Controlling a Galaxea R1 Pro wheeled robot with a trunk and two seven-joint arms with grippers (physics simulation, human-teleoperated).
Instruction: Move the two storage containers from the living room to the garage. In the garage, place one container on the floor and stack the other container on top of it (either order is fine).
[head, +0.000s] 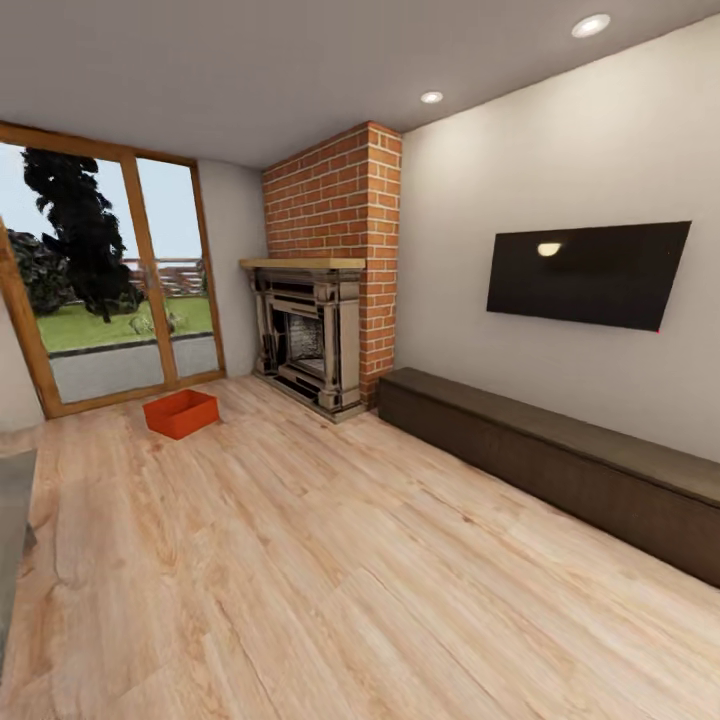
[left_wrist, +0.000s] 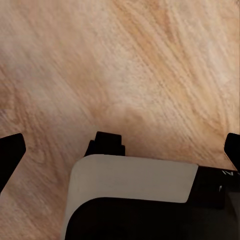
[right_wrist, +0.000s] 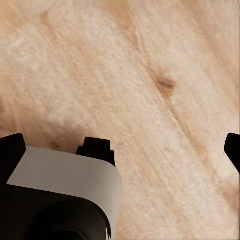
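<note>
Wood plank floor (head: 330, 560) lies under both spread, empty grippers, left (left_wrist: 120, 145) and right (right_wrist: 120, 145); one storage container (head: 181, 413) sits far off.

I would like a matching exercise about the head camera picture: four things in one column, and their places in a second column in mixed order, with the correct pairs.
Things:
1. container
2. fireplace
3. TV
4. cabinet

Places:
A. mounted on the right wall
B. on the wood floor near the glass door
C. long and low along the right wall
D. at the foot of the brick chimney

Pairs: 1-B, 2-D, 3-A, 4-C
</note>
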